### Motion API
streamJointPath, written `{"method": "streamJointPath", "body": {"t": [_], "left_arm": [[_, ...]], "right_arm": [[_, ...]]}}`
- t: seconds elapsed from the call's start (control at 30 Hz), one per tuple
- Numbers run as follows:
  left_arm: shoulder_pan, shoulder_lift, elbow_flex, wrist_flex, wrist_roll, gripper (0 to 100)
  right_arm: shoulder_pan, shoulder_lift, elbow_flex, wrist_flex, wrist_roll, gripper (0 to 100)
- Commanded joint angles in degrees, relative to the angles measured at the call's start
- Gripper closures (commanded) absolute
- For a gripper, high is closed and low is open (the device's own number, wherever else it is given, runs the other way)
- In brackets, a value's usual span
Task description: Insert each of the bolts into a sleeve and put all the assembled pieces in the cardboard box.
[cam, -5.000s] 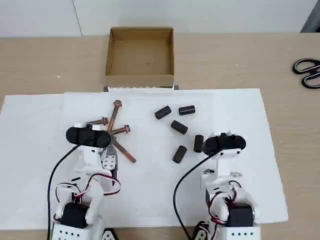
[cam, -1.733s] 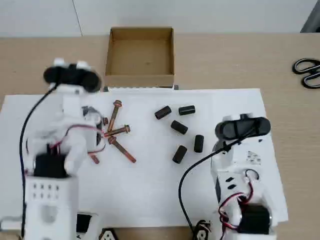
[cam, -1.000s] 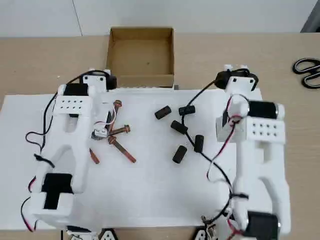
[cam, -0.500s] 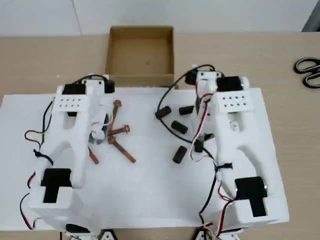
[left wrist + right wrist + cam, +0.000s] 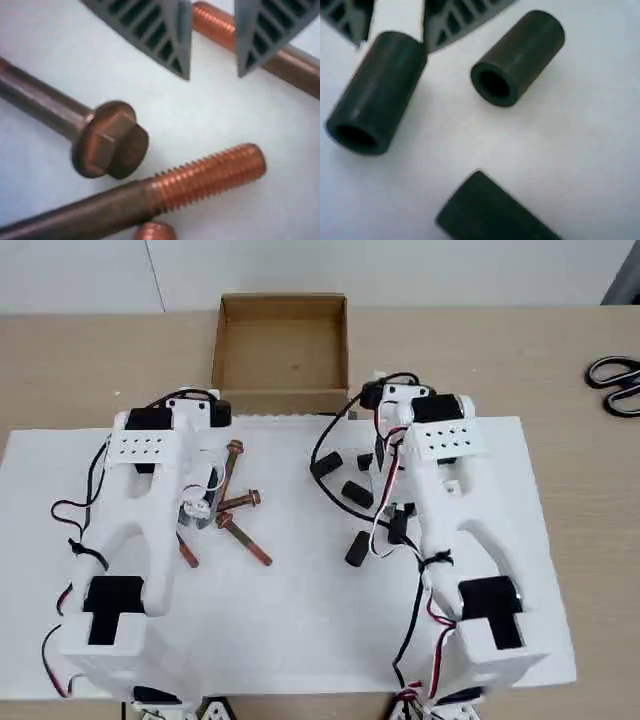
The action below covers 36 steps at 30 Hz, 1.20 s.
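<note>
At the left of the white sheet (image 5: 300, 630) that covers the counter (image 5: 90, 360), the copper-coloured bolts (image 5: 245, 501) lie crossed in a loose heap. The left fingers (image 5: 155, 30) hang close over them, parted by a modest gap, with one threaded end (image 5: 295, 65) running beneath that gap and nothing gripped. The bolts look like solid metal: stiff, weighty for their bulk, and round enough to roll or slip. The best hold is probably across the plain shank close to a flanged head (image 5: 110, 140), leaving the threaded end (image 5: 210, 172) free to enter a sleeve, though touching neighbours may get dragged along. Behind and between the two heaps stands the cardboard box (image 5: 280, 398), open-topped, with no piece in it yet. Further right the black sleeves (image 5: 358, 548) lie scattered on their sides. The right fingers (image 5: 455, 17) stand well apart, with the end of one sleeve (image 5: 375, 115) between them, not squeezed. The sleeves look like rigid, light, smooth tubes, likely to skid on the sheet. A grip across the middle of the barrel, with the bore (image 5: 492, 85) left open, seems soundest. Scissors (image 5: 615, 385) lie at the far right on the bare counter.
</note>
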Motion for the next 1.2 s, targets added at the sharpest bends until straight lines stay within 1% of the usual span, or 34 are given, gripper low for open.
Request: {"method": "streamJointPath", "body": {"t": [0.0, 0.17, 0.47, 0.67, 0.93, 1.03, 1.17], "left_arm": [[-0.44, -0.26, -2.51, -0.88, -1.41, 94], [-0.44, -0.26, -2.51, -0.88, -2.2, 94], [-0.44, -0.26, -2.51, -0.88, -2.2, 94], [-0.44, -0.26, -2.51, -0.88, -2.2, 94], [-0.44, -0.26, -2.51, -0.88, -2.2, 94], [-0.44, -0.26, -2.51, -0.88, -2.2, 94], [-0.44, -0.26, -2.51, -0.88, -2.2, 94]], "right_arm": [[-0.13, 0.31, -1.76, -1.98, -1.32, 91.9], [-0.48, 0.75, -0.88, -4.53, -1.32, 91.9], [-0.31, 0.13, 11.52, -12.44, -1.32, 91.8], [-0.48, 0.13, 13.01, -15.16, -2.46, 91.8], [-0.57, -0.22, 12.92, -12.53, -2.11, 91.6], [-0.22, -3.21, 12.92, -11.3, -1.93, 91.3], [-0.57, -8.13, 13.01, -10.51, -0.44, 85.9]]}}
